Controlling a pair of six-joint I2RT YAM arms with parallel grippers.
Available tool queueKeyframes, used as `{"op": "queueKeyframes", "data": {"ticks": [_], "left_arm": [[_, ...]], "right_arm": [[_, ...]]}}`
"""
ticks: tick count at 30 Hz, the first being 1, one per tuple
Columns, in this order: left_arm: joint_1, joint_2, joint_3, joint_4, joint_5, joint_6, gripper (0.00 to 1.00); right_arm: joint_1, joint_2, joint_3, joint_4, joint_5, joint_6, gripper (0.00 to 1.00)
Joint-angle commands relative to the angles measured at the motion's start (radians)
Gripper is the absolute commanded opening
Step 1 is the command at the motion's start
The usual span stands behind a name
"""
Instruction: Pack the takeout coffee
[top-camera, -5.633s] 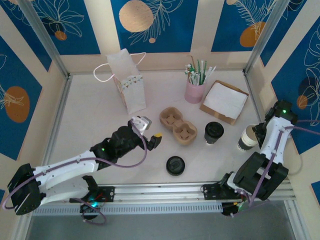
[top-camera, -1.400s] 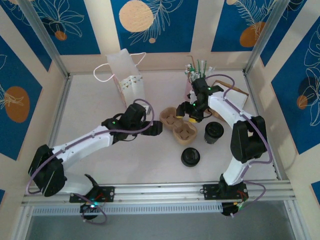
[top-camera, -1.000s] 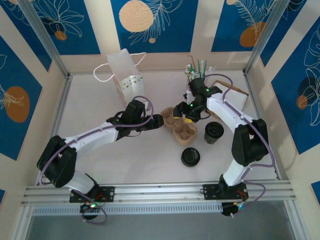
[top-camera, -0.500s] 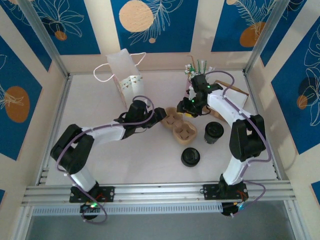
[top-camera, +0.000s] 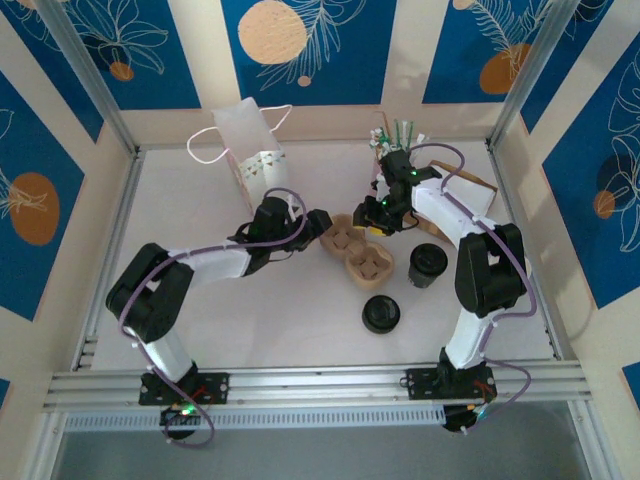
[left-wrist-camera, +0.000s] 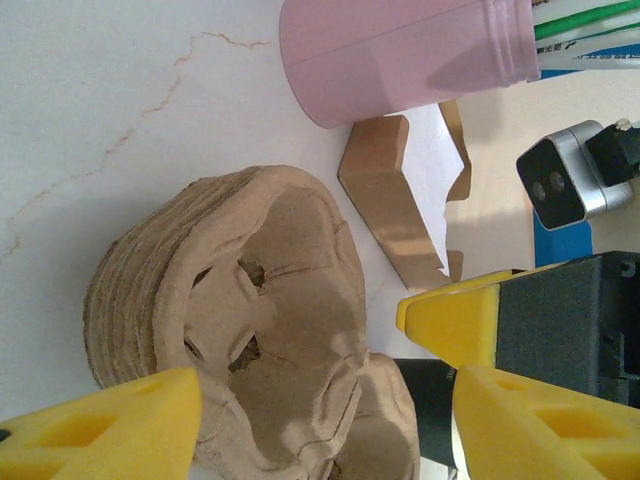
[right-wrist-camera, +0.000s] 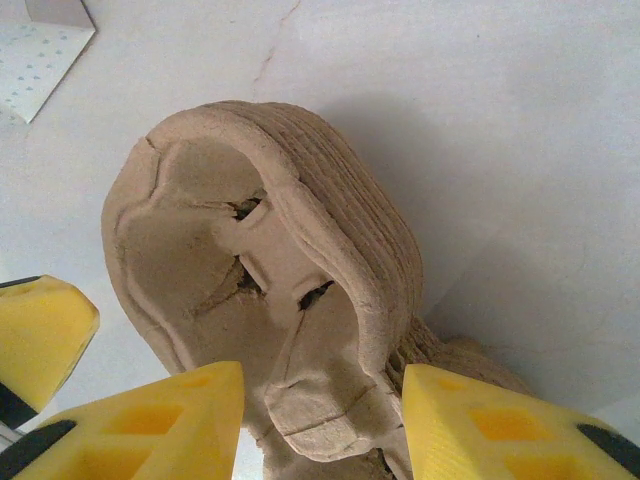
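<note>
The takeout coffee (top-camera: 428, 264) stands on the table right of the brown pulp cup carrier (top-camera: 365, 262), and from above its top looks dark. In the left wrist view its dark side (left-wrist-camera: 425, 400) peeks out behind the carrier (left-wrist-camera: 270, 290). My left gripper (top-camera: 320, 222) is at the carrier's left end, open, with the end well between its fingers (left-wrist-camera: 325, 425). My right gripper (top-camera: 363, 215) comes from the opposite side. It is part open at the carrier's rim (right-wrist-camera: 260, 220), one finger inside the well and one outside (right-wrist-camera: 322, 425).
A flat black lid (top-camera: 381, 314) lies nearer the front. The pink cup of straws (left-wrist-camera: 400, 50) and a brown napkin box (top-camera: 468, 192) stand just behind the right arm. A white paper bag (top-camera: 255, 165) stands at the back left.
Both grippers have crept toward the back end of the carrier. The right gripper's fingers have closed in on the rim. The left arm's elbow swung right. The carrier stays put.
</note>
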Motion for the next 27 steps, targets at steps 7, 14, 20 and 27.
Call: {"op": "queueKeyframes", "data": {"ticks": [7,14,20,27], "left_arm": [[0.017,0.040,0.037,-0.041,0.027,0.017,0.70],[0.016,0.040,0.041,-0.041,0.036,0.015,0.71],[0.015,0.029,0.038,-0.016,0.050,0.006,0.70],[0.015,0.008,0.040,-0.021,0.052,0.008,0.69]], "right_arm": [[-0.004,0.029,0.016,-0.004,-0.030,-0.016,0.47],[-0.003,0.037,0.014,0.002,-0.040,-0.015,0.47],[-0.003,0.043,0.011,0.007,-0.045,-0.013,0.47],[-0.009,0.047,0.014,0.008,-0.023,-0.005,0.46]]}}
